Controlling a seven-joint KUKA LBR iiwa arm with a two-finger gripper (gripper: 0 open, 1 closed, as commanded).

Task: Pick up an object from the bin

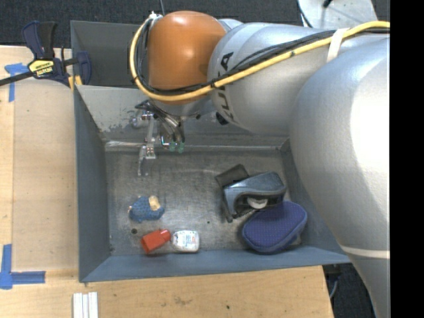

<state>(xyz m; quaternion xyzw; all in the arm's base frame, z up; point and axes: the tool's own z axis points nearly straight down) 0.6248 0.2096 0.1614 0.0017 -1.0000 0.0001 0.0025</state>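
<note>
Gripper (159, 141): far left of bin (89, 177), close under far wall, over bare scuffed metal floor. Opening and load: cannot tell.

Nearest thing: small blue fuzzy lump (144, 209), nearward, apart from gripper.

Beyond, at near wall: red block (155, 241) touching glossy white packet (186, 241).

Right: padded dark-blue pouch (273, 228).

Risk: closing here likely grabs nothing or scrapes wall. Low, soft lump may slip.

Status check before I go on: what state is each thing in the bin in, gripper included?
gripper: down by the back wall of the bin, apart from the loose items.
blue lump: lying loose, left, untouched.
red block: lying at front, against the white packet.
white packet: lying flat beside it.
grey case: resting against the blue pouch.
blue pouch: flat, front right corner.
</note>
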